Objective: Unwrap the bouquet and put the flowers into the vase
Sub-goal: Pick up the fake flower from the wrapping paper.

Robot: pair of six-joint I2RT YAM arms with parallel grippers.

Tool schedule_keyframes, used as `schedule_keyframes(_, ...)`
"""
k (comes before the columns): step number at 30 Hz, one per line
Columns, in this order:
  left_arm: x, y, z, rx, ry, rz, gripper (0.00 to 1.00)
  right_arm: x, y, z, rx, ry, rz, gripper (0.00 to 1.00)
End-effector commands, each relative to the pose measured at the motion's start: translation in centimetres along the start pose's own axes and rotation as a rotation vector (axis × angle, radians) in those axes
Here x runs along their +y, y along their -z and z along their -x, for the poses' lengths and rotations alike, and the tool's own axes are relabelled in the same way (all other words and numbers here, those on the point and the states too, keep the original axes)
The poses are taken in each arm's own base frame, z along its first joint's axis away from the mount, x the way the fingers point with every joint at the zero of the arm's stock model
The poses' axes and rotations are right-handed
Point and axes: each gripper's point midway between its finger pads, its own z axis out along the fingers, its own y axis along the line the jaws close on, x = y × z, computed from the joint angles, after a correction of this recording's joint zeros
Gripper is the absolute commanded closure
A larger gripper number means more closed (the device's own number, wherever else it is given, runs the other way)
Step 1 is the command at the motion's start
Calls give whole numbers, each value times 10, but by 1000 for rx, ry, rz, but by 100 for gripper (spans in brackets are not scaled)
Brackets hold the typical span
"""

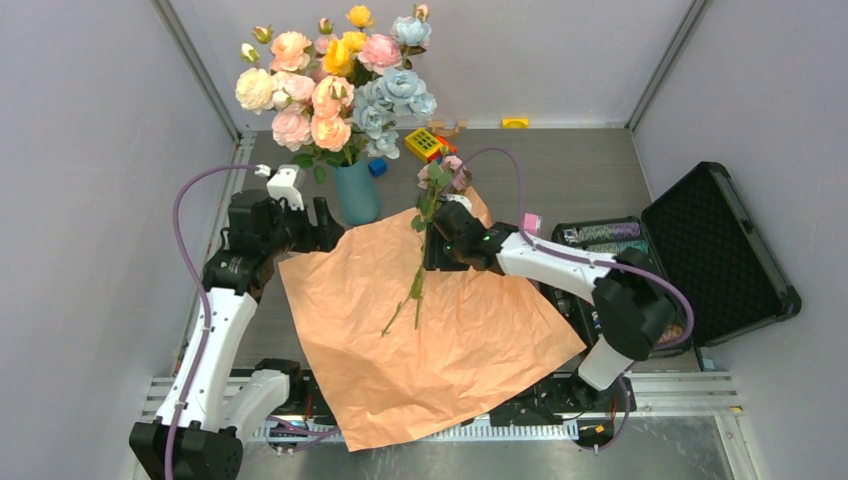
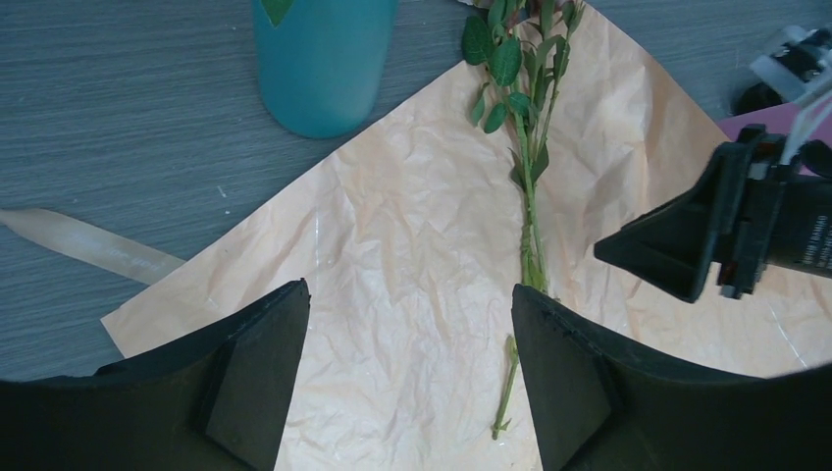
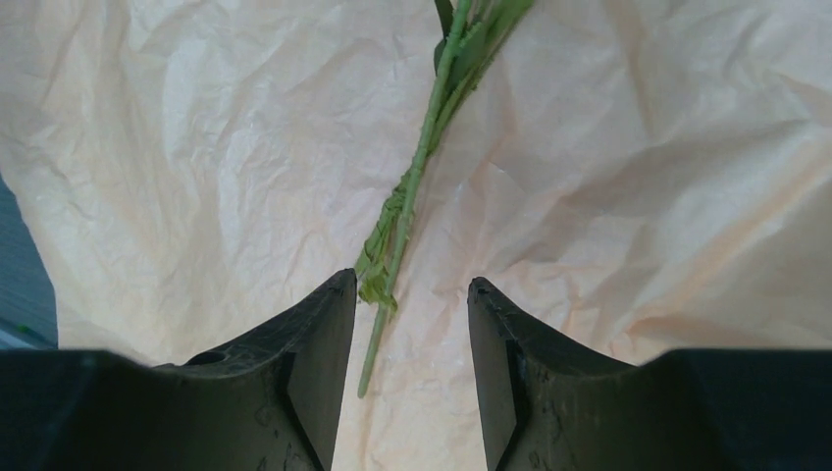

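Right gripper (image 3: 412,287): spread, straddling flower stem (image 3: 424,162) on paper (image 3: 196,147). Left gripper (image 2: 410,294): spread over paper; vase (image 2: 324,69) beyond left finger, ribbon (image 2: 88,245) further left.

- Under the right gripper (image 3: 412,285) we see crinkled, matt tan paper (image 3: 608,196).
- Between its matt black jaws lies a thin, green, plastic-looking stem (image 3: 417,177).
- Ahead of the left gripper (image 2: 409,292) we see a smooth, faintly glossy teal vase (image 2: 324,59) on a grained grey table (image 2: 118,128).
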Motion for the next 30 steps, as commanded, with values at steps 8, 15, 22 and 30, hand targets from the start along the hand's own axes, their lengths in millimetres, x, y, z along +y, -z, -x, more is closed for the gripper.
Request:
schedule_keyframes(8, 7, 5, 3, -21, -32, 38, 23, 15, -52, 20, -61, -7, -128, 51)
schedule_keyframes(15, 8, 4, 1, -12, -29, 41, 23, 16, -69, 15, -37, 3, -129, 55)
schedule_keyframes(22, 8, 3, -1, -8, -28, 41, 23, 18, -79, 11, -22, 14, -120, 62)
schedule_keyframes(30, 9, 3, -1, -6, -27, 45, 23, 15, -86, 9, -11, 21, -144, 73)
